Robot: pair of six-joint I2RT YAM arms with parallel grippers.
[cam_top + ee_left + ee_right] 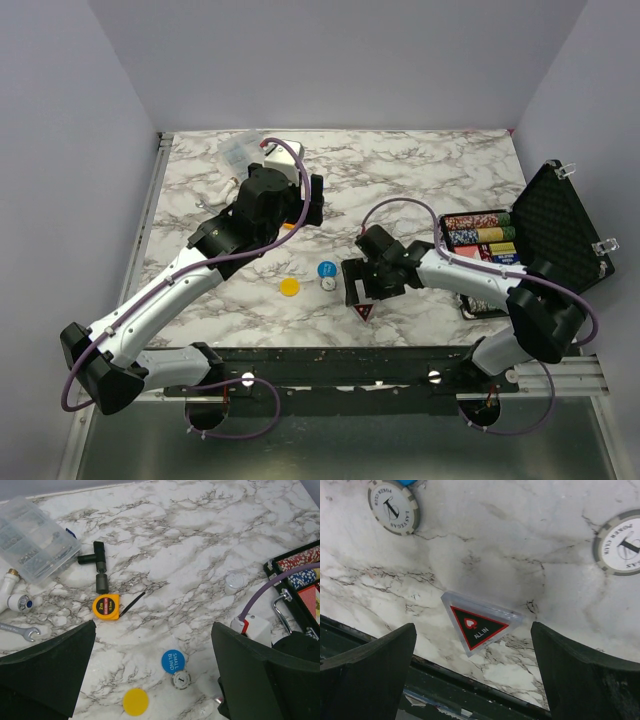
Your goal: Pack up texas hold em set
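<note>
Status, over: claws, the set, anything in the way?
Both open, empty: left claw above blue disc and yellow disc, right claw over triangle. Those loose on table, case open. Nothing blocking triangle.

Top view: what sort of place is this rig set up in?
Probably a lab test booth: a marble-patterned table boxed in by plain walls, with a mounting rail along its near edge.
</note>
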